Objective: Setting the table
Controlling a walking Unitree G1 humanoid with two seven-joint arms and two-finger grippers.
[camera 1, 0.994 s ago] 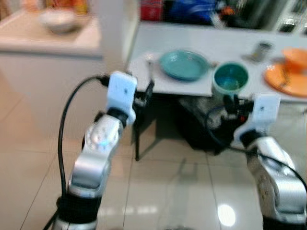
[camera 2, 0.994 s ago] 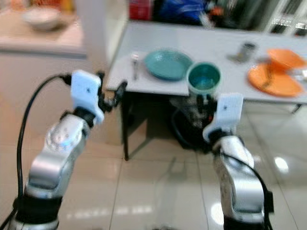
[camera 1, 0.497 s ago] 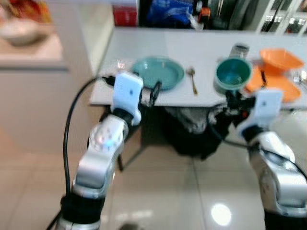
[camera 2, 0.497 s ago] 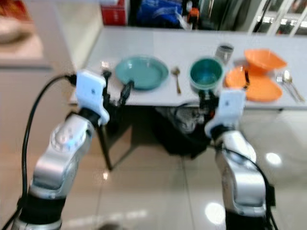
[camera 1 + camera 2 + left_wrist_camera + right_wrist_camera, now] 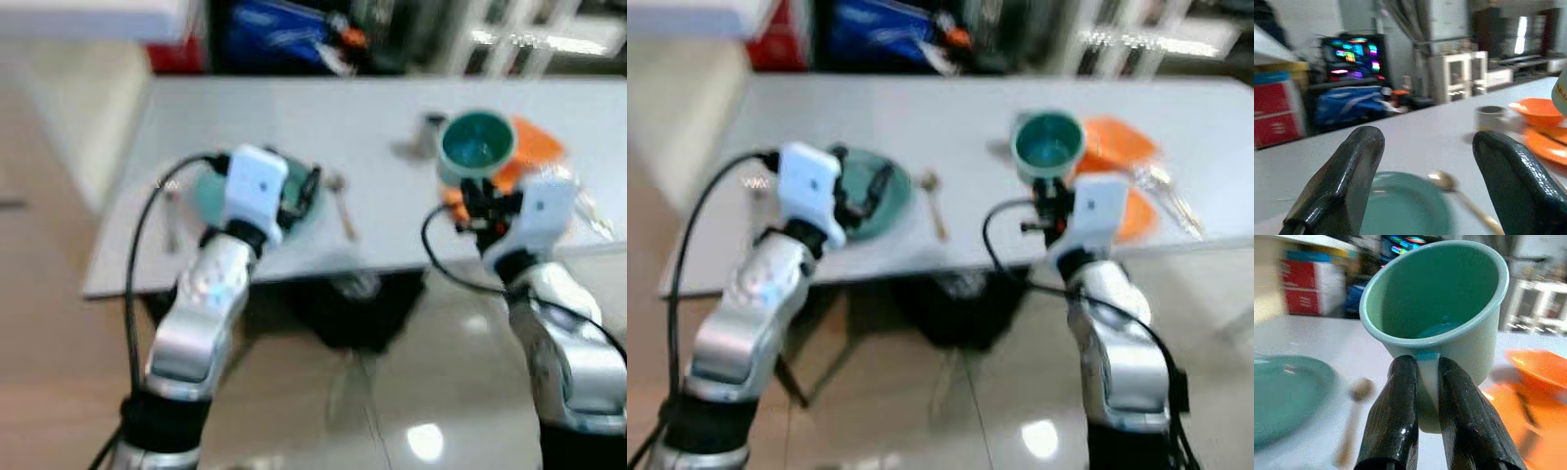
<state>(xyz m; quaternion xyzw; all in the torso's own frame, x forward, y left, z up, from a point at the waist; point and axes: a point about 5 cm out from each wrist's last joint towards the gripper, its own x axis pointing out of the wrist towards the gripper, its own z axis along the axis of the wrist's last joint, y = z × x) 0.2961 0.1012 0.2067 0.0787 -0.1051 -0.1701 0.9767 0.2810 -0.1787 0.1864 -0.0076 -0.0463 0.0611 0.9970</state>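
Above the teal plate point(image 5: 872, 186), the left gripper point(image 5: 1425, 181) is held wide and empty. A spoon point(image 5: 934, 203) lies at the plate's 3 o'clock. The teal cup point(image 5: 1442, 318), pinched by its handle in the right gripper point(image 5: 1422, 382), is carried upright over the table point(image 5: 950, 108), presumably to be set beside that plate.

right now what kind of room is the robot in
Probably a home dining area: a long grey table laid with a teal plate, a spoon and orange dishes, with white cabinets behind.
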